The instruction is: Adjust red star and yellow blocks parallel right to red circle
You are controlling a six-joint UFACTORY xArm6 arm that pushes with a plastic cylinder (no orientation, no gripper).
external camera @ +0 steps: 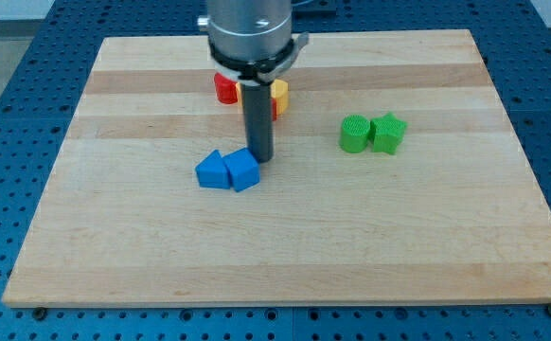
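My tip (259, 157) rests on the board just above and right of two touching blue blocks: a blue triangle (213, 170) and a blue cube-like block (242, 170). Behind the rod, near the view's top, a red block (224, 88) shows at the left of the rod and a yellow block (279, 94) at its right. A sliver of red shows under the yellow block; the rod hides the rest, so their shapes cannot be made out.
A green round block (354, 134) and a green star (388, 132) sit touching at the view's right of centre. The wooden board (143, 237) lies on a blue perforated table (10, 142).
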